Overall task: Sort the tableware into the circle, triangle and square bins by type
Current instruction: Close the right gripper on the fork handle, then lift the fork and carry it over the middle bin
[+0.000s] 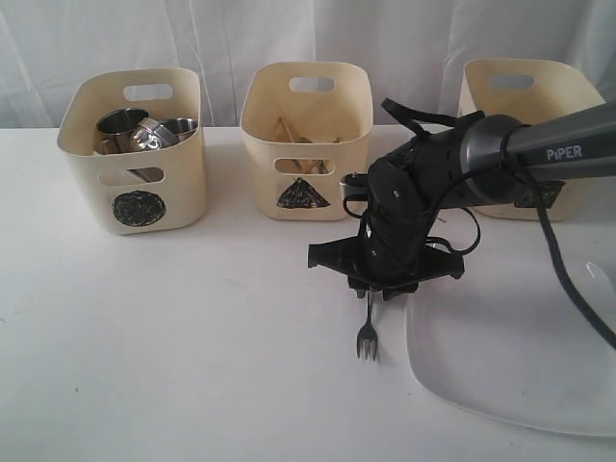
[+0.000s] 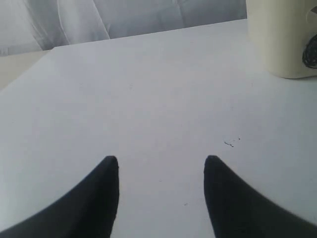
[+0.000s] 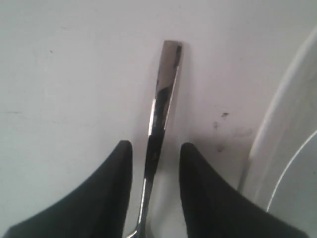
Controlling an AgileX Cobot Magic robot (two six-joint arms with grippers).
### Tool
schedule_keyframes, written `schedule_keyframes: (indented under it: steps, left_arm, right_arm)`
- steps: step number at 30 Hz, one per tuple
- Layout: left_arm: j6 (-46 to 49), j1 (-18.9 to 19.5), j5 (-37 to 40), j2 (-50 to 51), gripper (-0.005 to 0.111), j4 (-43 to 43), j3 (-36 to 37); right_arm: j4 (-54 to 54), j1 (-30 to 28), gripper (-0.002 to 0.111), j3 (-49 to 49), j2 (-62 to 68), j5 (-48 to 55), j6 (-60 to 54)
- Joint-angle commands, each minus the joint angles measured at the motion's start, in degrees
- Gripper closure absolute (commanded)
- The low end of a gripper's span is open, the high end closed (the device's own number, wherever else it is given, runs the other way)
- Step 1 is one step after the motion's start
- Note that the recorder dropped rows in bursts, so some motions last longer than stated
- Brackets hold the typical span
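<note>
A steel fork (image 1: 367, 339) lies on the table, tines toward the front edge. My right gripper (image 1: 377, 274) is right over its handle (image 3: 166, 79). In the right wrist view the right gripper (image 3: 156, 144) is open, its fingers either side of the handle with a gap on each side. The circle bin (image 1: 133, 154) holds steel mugs (image 1: 144, 133). Wooden chopsticks (image 1: 294, 130) lie in the triangle bin (image 1: 306, 144). The mark on the third bin (image 1: 520, 96) shows just below my arm. The white square plate (image 1: 510, 356) lies at the front right. My left gripper (image 2: 161, 158) is open over bare table.
The plate's rim (image 3: 287, 124) runs close beside the fork handle. A cream tub (image 2: 280, 39) with a black scribble stands ahead of the left gripper. White curtains hang behind the bins.
</note>
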Motion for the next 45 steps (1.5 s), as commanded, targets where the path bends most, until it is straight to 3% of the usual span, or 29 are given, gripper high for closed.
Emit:
schedule_keyframes:
  steps: [1, 9, 17, 31, 40, 45]
  left_arm:
    - [0.00, 0.10, -0.24, -0.30, 0.050, -0.55, 0.21]
    - [0.00, 0.10, -0.24, -0.30, 0.050, -0.55, 0.21]
    - [0.00, 0.10, -0.24, -0.30, 0.050, -0.55, 0.21]
    - [0.00, 0.10, -0.24, -0.30, 0.050, -0.55, 0.21]
    - [0.00, 0.10, -0.24, -0.30, 0.050, -0.55, 0.21]
    - [0.00, 0.10, -0.24, -0.30, 0.050, -0.55, 0.21]
  right_arm:
    - [0.12, -0.45, 0.077, -0.42, 0.66, -0.03, 0.36]
    - [0.24, -0.45, 0.080, -0.42, 0.79, 0.59, 0.11]
    - [3.29, -0.45, 0.108, -0.42, 0.79, 0.69, -6.27]
    - [7.44, -0.17, 0.108, -0.42, -7.32, -7.23, -9.84]
    - [7.44, -0.17, 0.108, -0.42, -16.97, -18.03, -21.80]
    - [7.33, -2.00, 0.108, -0.42, -18.54, -28.97, -23.32]
